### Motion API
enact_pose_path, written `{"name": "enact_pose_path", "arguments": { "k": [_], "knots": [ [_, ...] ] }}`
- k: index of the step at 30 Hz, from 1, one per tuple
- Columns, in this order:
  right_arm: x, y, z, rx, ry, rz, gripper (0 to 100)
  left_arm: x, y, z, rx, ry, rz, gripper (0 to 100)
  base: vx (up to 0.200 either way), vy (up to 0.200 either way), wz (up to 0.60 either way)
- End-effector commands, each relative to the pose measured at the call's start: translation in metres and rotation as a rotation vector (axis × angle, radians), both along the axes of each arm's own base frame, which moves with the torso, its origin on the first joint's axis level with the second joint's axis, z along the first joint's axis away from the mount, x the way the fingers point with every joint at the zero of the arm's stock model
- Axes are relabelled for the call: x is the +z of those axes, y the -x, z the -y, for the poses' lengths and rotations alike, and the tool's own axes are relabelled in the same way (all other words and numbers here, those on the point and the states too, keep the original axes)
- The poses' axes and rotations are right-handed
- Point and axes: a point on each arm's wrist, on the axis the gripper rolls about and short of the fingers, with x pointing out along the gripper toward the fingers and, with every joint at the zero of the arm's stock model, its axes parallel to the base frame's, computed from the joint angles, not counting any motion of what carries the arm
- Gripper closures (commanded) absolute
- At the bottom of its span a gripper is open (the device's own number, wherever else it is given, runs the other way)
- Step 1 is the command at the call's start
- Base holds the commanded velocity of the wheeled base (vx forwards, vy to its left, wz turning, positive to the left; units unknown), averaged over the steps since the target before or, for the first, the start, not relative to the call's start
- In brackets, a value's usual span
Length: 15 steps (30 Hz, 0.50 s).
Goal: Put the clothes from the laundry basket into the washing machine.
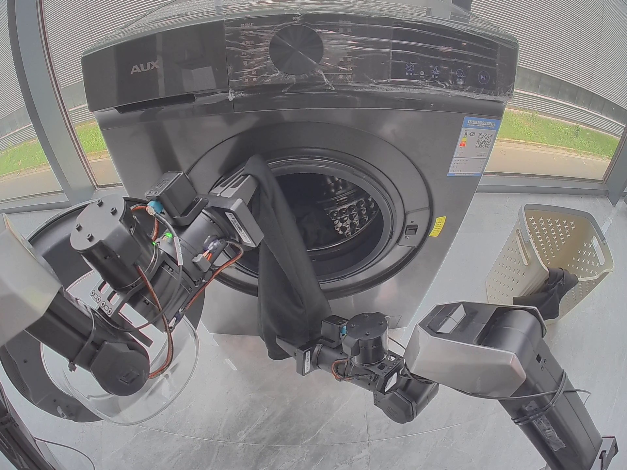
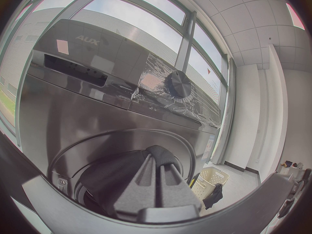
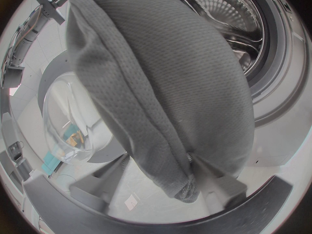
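A long dark garment (image 1: 284, 275) hangs in front of the washing machine's open drum (image 1: 339, 217). My left gripper (image 1: 250, 174) is shut on its top end at the upper left of the drum's rim; in the left wrist view the fingers (image 2: 144, 179) pinch the cloth (image 2: 159, 153). My right gripper (image 1: 290, 348) sits low at the garment's bottom end, open. There the cloth (image 3: 169, 82) droops between the spread fingers (image 3: 214, 182) and touches one of them. A cream laundry basket (image 1: 555, 243) stands on the floor to the right, with another dark garment (image 1: 552, 292) draped over its front rim.
The machine's round glass door (image 1: 130, 367) stands swung open at the left, under my left arm. Grey tiled floor (image 1: 261, 419) lies in front of the machine. Windows stand behind it.
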Motion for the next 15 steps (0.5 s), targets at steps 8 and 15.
{"name": "enact_pose_path", "arguments": {
  "k": [8, 15],
  "knots": [
    [0.026, 0.027, 0.025, -0.017, -0.005, 0.035, 100, -0.001, -0.002, -0.008, 0.025, -0.002, -0.004, 100, 0.000, 0.000, 0.00],
    [0.088, 0.069, 0.089, -0.051, 0.023, 0.080, 100, 0.003, -0.010, -0.028, 0.079, 0.003, 0.005, 100, 0.000, 0.000, 0.00]
  ]
}}
